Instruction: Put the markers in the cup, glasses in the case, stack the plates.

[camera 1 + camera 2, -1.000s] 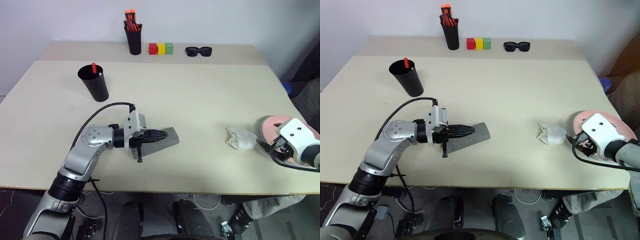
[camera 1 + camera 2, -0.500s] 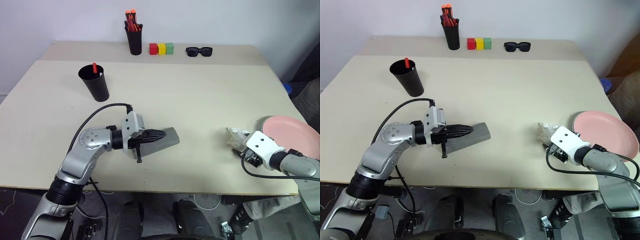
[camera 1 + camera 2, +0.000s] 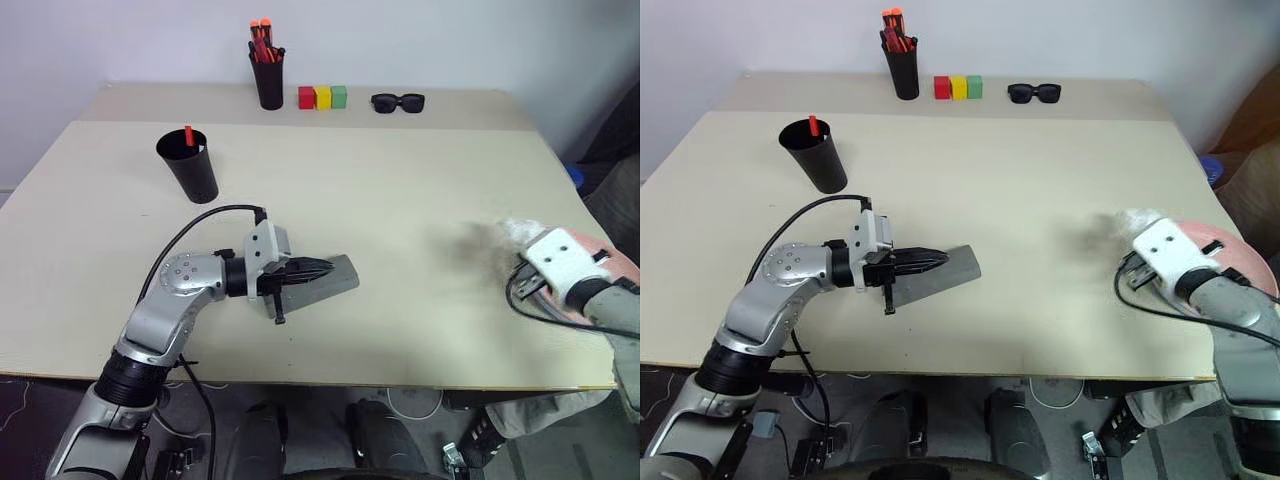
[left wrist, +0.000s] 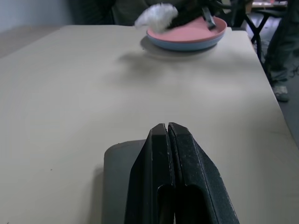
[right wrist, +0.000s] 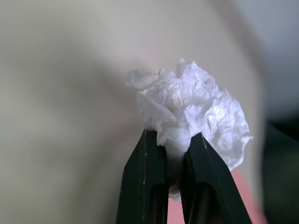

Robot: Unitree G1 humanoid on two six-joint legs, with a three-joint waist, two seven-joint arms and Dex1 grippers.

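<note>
My left gripper [image 3: 326,268] is shut, and its fingertips hover above the closed grey case [image 3: 338,281] near the table's front. My right gripper [image 5: 174,140] is shut on a crumpled white tissue [image 5: 196,107] and holds it off the table at the right. Just beyond it, the pink plate [image 4: 196,31] sits on the blue plate [image 4: 187,45]. My right wrist partly hides them in the eye views. The black cup [image 3: 190,168] stands at the left with a red-capped marker [image 3: 188,135] sticking out of it. The glasses are at the back of the table.
At the back of the table stand a black pen holder [image 3: 268,82] with red and orange markers, three coloured blocks [image 3: 322,97] and black sunglasses [image 3: 398,102]. The table's right edge [image 3: 580,235] runs close to the plates.
My right gripper went from over the plate to the tissue, shut on it and lifted it to the right, toward the plates. The left arm has not moved.
</note>
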